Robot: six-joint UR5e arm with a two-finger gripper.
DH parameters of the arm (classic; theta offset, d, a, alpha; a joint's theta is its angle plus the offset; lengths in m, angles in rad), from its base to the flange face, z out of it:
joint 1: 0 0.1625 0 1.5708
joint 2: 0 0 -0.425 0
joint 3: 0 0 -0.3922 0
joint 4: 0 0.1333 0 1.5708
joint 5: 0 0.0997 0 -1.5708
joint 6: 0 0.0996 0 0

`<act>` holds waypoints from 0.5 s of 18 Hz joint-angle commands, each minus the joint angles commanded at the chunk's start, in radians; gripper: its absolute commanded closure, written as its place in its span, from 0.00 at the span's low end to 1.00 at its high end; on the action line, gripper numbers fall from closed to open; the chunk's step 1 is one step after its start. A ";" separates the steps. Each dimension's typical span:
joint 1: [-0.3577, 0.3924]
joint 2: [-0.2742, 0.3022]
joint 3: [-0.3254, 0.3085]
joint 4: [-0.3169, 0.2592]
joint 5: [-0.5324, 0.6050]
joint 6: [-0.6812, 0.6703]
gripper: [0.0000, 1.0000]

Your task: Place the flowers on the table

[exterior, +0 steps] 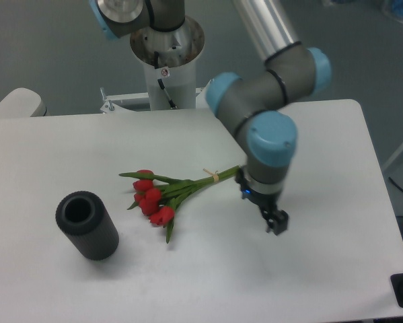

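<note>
The flowers, red tulips with green leaves and banded stems, lie flat on the white table left of centre, heads pointing lower left. Their stem ends run up-right and vanish behind my wrist. My gripper hangs over bare tabletop to the right of the bunch, well apart from it. Its short dark fingers point down and look wide apart, open, with nothing between them.
A black ribbed cylinder stands upright on the table at the lower left, open end facing up. The arm's base column stands behind the table's far edge. The table's right edge is close to the arm.
</note>
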 joint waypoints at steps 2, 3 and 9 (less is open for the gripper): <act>0.008 -0.029 0.028 0.002 0.000 0.005 0.00; 0.008 -0.041 0.035 0.008 0.001 0.005 0.00; 0.011 -0.065 0.049 0.006 0.000 0.005 0.00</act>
